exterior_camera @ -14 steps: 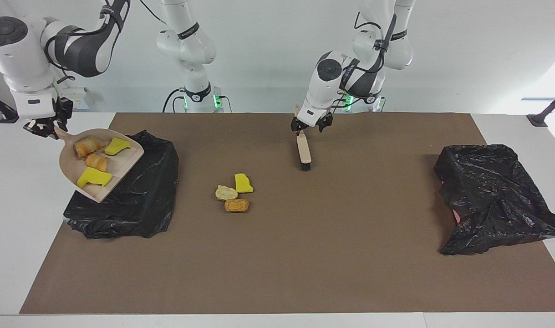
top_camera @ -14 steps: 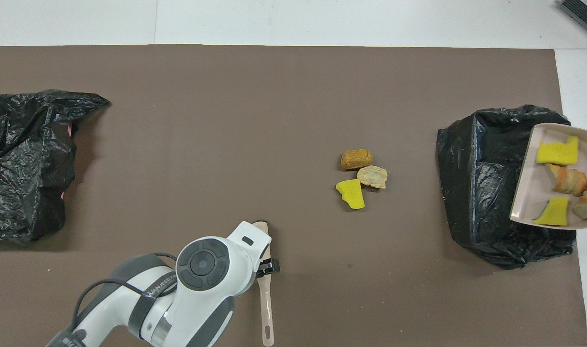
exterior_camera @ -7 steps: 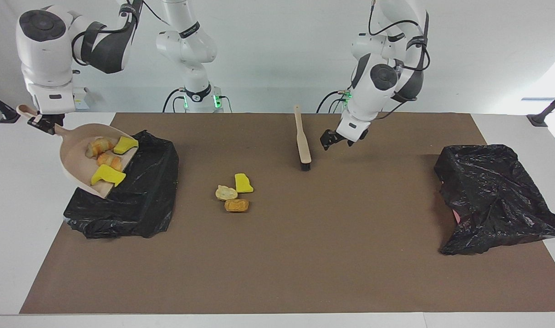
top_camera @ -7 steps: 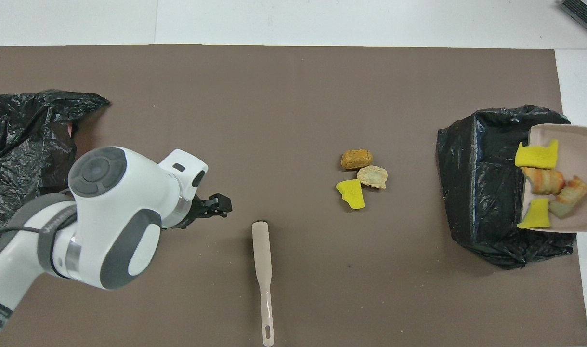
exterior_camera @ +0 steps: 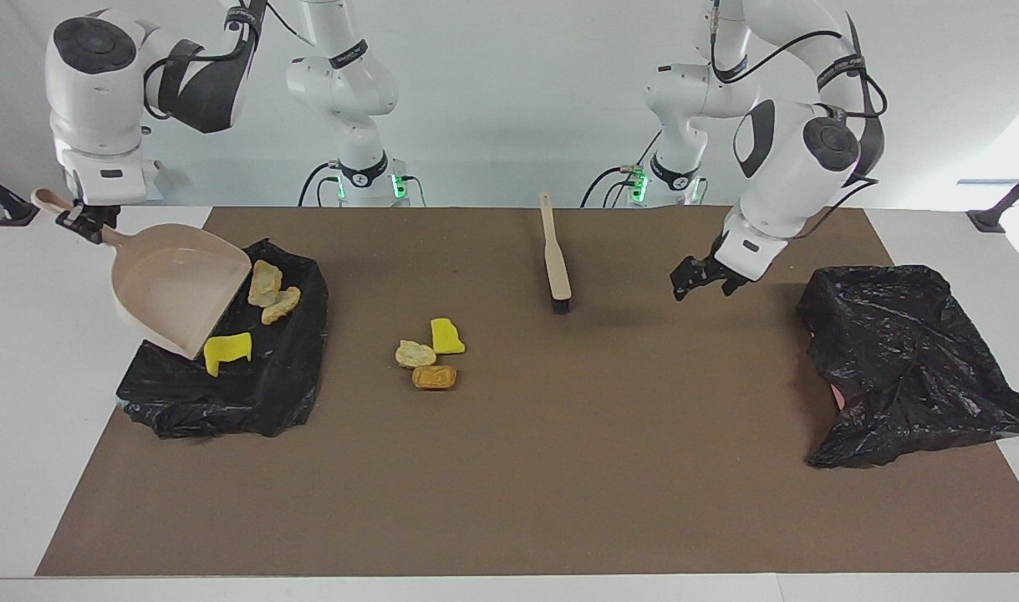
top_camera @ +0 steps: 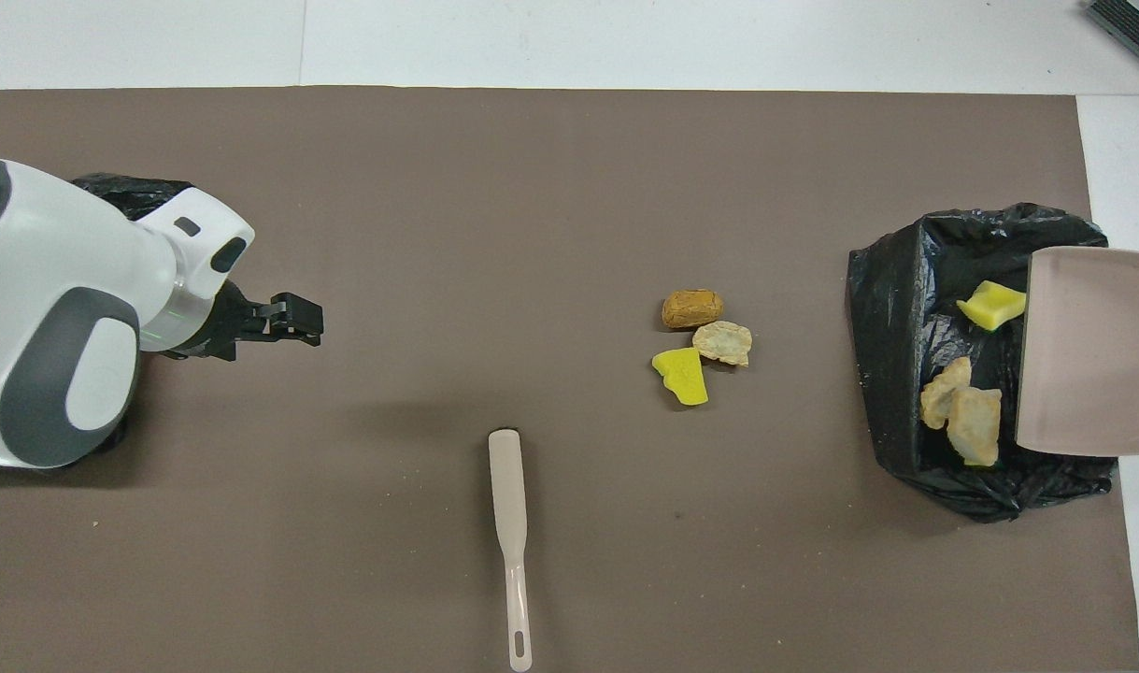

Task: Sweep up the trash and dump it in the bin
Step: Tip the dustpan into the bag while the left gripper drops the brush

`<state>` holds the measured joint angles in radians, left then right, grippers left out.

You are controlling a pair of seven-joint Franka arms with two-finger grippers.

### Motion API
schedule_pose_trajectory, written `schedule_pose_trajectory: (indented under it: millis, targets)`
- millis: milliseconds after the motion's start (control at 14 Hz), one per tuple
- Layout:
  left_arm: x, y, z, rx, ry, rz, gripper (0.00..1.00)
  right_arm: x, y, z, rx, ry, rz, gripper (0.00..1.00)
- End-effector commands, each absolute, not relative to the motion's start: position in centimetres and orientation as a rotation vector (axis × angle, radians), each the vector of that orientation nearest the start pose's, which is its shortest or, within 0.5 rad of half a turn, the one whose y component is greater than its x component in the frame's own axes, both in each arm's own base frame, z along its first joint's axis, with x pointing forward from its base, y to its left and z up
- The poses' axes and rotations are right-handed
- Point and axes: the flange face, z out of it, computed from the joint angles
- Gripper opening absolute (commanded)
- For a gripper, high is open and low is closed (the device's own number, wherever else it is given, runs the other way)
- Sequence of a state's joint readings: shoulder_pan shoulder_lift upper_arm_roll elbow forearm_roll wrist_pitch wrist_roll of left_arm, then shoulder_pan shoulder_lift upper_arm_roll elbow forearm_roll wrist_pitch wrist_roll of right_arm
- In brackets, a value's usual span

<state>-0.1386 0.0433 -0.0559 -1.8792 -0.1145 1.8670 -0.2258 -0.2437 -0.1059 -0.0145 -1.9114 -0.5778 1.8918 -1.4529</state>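
Note:
Three pieces of trash lie together mid-mat: a yellow sponge chunk [exterior_camera: 446, 336] [top_camera: 681, 376], a pale lump [exterior_camera: 415, 354] [top_camera: 722, 342] and an orange lump [exterior_camera: 435, 377] [top_camera: 691, 308]. The black-lined bin [exterior_camera: 296, 368] [top_camera: 882, 374] stands at the right arm's end. In it lie a yellow chunk [exterior_camera: 227, 349] [top_camera: 991, 307] and two bread lumps [exterior_camera: 265, 283] [top_camera: 961, 411]. My right gripper [exterior_camera: 87, 221] is shut on the handle of the beige dustpan [exterior_camera: 175, 293] [top_camera: 1083, 355], which tilts empty over the bin. My left gripper [exterior_camera: 701, 280] [top_camera: 306, 320] hangs open, holding nothing.
The beige-handled brush [exterior_camera: 555, 259] [top_camera: 508, 505] lies on the brown mat [exterior_camera: 559, 485], nearer the robots than the loose trash. A crumpled black bag [exterior_camera: 902, 359] [top_camera: 130, 184] sits at the left arm's end, largely covered by the left arm in the overhead view.
The dustpan tipped further and its pieces slid into the bin. The left gripper left the brush's handle and swung toward the crumpled bag; the brush lies still.

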Motion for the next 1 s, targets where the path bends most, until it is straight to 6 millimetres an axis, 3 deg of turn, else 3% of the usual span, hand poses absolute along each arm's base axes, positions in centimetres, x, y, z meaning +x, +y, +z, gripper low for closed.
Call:
schedule_pose_trajectory:
  millis: [0, 286, 429, 571, 714, 929]
  targets:
    - [56.4, -9.5, 50.0, -3.194, 0.016, 0.146, 1.00, 50.8, -17.4, 57.6, -2.735, -2.258, 0.690, 0.00]
    - [56.1, -7.5, 52.3, -3.159, 0.135, 0.193, 1.00, 49.9, -17.5, 61.0, -2.874, -2.051, 0.649, 0.00]
    - [56.3, -5.0, 54.2, -3.166, 0.076, 0.176, 1.00, 50.3, -13.6, 61.2, -2.957, -1.880, 0.552, 0.00]
    - [56.2, -4.6, 56.4, -3.172, 0.053, 0.123, 1.00, 50.7, -9.1, 60.9, -3.051, -1.688, 0.464, 0.00]
    - [56.0, -4.8, 57.4, -3.170, 0.076, 0.083, 1.00, 50.8, -3.9, 60.9, -3.132, -1.491, 0.325, 0.00]
    - [55.4, -4.6, 58.6, -3.147, 0.067, 0.049, 1.00, 51.0, 3.0, 59.5, -3.108, -1.151, 0.140, 0.00]
